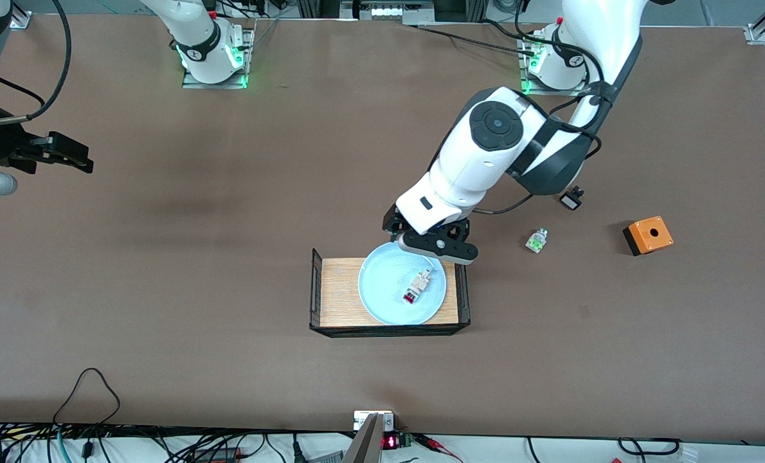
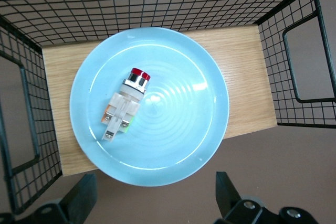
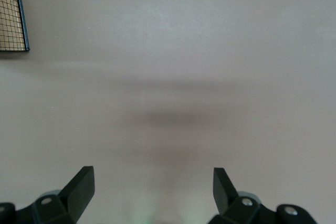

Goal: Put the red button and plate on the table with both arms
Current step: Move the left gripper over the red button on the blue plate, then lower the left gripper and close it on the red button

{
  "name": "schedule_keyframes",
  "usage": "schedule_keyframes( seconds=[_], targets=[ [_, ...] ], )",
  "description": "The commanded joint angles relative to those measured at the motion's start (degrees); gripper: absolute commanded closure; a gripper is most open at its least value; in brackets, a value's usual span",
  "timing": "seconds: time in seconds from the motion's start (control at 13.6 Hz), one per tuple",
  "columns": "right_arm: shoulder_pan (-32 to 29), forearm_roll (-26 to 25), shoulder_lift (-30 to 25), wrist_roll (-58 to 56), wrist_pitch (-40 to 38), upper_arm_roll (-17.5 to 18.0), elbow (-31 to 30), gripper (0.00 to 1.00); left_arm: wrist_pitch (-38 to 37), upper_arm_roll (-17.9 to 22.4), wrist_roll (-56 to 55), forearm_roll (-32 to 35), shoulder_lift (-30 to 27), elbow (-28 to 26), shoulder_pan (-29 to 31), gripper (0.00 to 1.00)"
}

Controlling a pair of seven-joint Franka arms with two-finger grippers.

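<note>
The light blue plate (image 1: 382, 283) lies on the wood-board tray (image 1: 337, 289) with black wire ends, on the brown table (image 1: 215, 257). The red button (image 1: 416, 287) lies on its side in the plate. In the left wrist view the button (image 2: 126, 111) rests on the plate (image 2: 178, 129), red cap away from the gripper. My left gripper (image 1: 435, 254) is open and empty, high above the plate's rim on the robots' side; in its wrist view (image 2: 154, 198) the jaws stand wide apart, clear of the rim. My right gripper (image 1: 74, 157) waits open and empty over bare table at the right arm's end, as its wrist view (image 3: 152, 187) shows.
A green-capped part (image 1: 536, 240), a black-and-white part (image 1: 571, 198) and an orange box (image 1: 648, 235) lie on the table toward the left arm's end. The tray's wire ends (image 2: 299, 51) rise beside the plate. A corner of the tray (image 3: 13, 22) shows in the right wrist view.
</note>
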Motion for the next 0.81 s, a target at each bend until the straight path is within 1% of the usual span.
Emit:
schedule_keyframes(
  seconds=[0.0, 0.29, 0.44, 0.74],
  targets=[
    [-0.29, -0.19, 0.00, -0.72, -0.22, 0.27, 0.68, 0.00, 2.90, 0.51, -1.09, 2.02, 2.82, 2.48, -0.72, 0.00],
    [-0.29, -0.19, 0.00, -0.72, 0.05, 0.27, 0.68, 0.00, 3.26, 0.51, -1.79, 5.96, 3.87, 2.65, -0.72, 0.00],
    [-0.29, -0.19, 0.00, -0.81, 0.14, 0.27, 0.68, 0.00, 6.59, 0.60, -2.14, 7.46, 4.93, 2.48, -0.71, 0.00],
    [-0.29, -0.19, 0.00, -0.72, 0.22, 0.27, 0.68, 0.00, 10.03, 1.74, -4.95, 9.75, 7.22, 2.48, -0.98, 0.00]
  ],
)
